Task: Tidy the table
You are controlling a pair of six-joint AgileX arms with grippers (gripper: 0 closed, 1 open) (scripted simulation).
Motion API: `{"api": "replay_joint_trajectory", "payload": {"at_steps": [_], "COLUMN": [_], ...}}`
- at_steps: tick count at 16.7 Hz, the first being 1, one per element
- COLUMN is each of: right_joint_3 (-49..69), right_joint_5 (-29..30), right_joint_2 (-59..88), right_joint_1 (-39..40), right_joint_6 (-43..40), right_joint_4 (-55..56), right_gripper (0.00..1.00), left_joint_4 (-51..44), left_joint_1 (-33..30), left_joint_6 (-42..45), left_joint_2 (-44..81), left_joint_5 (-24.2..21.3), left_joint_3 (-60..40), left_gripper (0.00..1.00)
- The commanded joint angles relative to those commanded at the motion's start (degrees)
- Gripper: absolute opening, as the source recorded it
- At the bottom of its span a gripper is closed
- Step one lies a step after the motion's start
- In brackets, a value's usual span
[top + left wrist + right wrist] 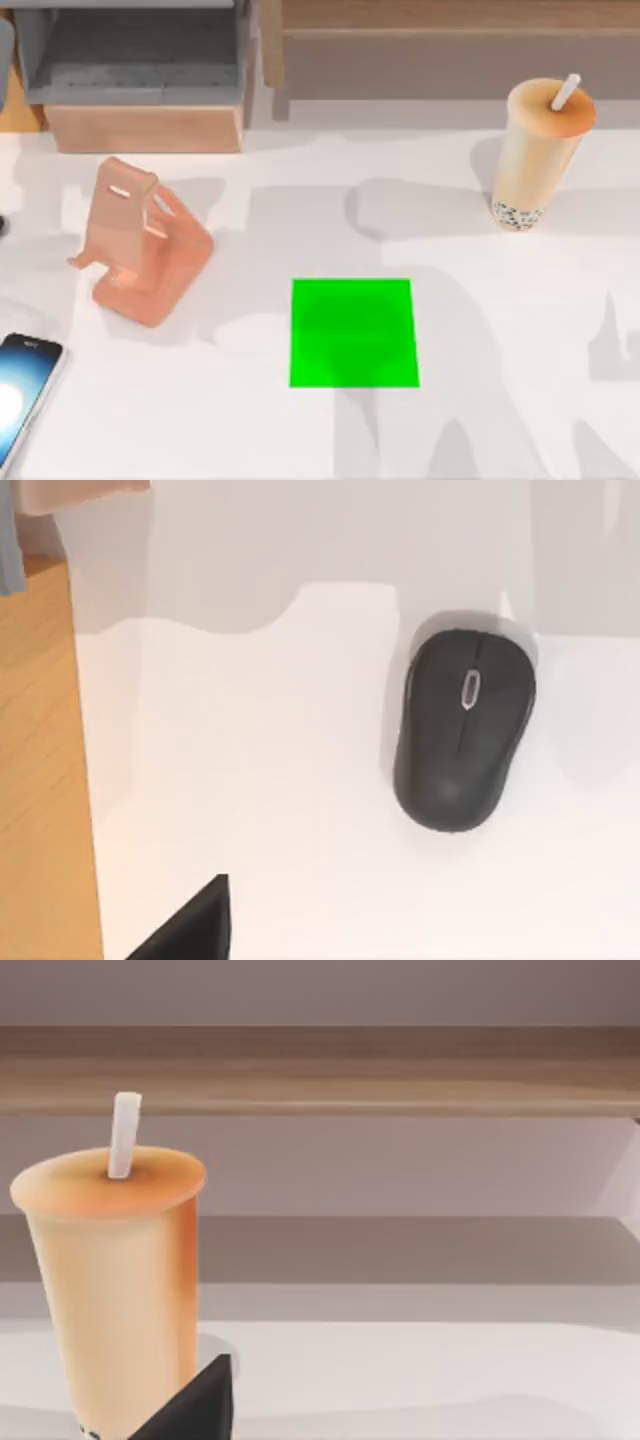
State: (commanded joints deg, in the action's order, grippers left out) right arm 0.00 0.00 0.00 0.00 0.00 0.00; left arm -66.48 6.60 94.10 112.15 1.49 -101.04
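A dark fingertip (190, 925) of the left gripper is poking into the left wrist view, hanging above the table's surface. A matching dark fingertip (195, 1410) of the right gripper is showing in the right wrist view — facing level, low down.

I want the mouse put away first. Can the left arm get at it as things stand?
Probably yes: in the left wrist view the black mouse lies alone on bare white table, nothing beside it or over it.

text: none legible | labels: none | numbers: none
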Motion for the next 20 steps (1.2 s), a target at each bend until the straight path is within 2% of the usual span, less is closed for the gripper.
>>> {"api": "replay_joint_trajectory", "payload": {"at_steps": [4,8,16,20], "right_joint_3": [0.00,0.00,0.00,0.00], "right_joint_5": [0.00,0.00,0.00,0.00], "right_joint_2": [0.00,0.00,0.00,0.00], "right_joint_1": [0.00,0.00,0.00,0.00], "right_joint_6": [0.00,0.00,0.00,0.00], "right_joint_4": [0.00,0.00,0.00,0.00], "right_gripper": [1.00,1.00,1.00,1.00], "left_joint_4": [-7.35,-10.31,-9.40,-1.14], "left_joint_1": [3.62,5.59,5.52,5.64], "left_joint_6": [7.44,11.15,11.28,11.35], "left_joint_2": [12.76,19.00,19.51,20.99], "left_joint_5": [-0.95,-1.62,-1.66,-1.68], "left_joint_3": [-11.48,-16.93,-16.25,-9.79], "left_gripper": [1.00,1.00,1.00,1.00]}}
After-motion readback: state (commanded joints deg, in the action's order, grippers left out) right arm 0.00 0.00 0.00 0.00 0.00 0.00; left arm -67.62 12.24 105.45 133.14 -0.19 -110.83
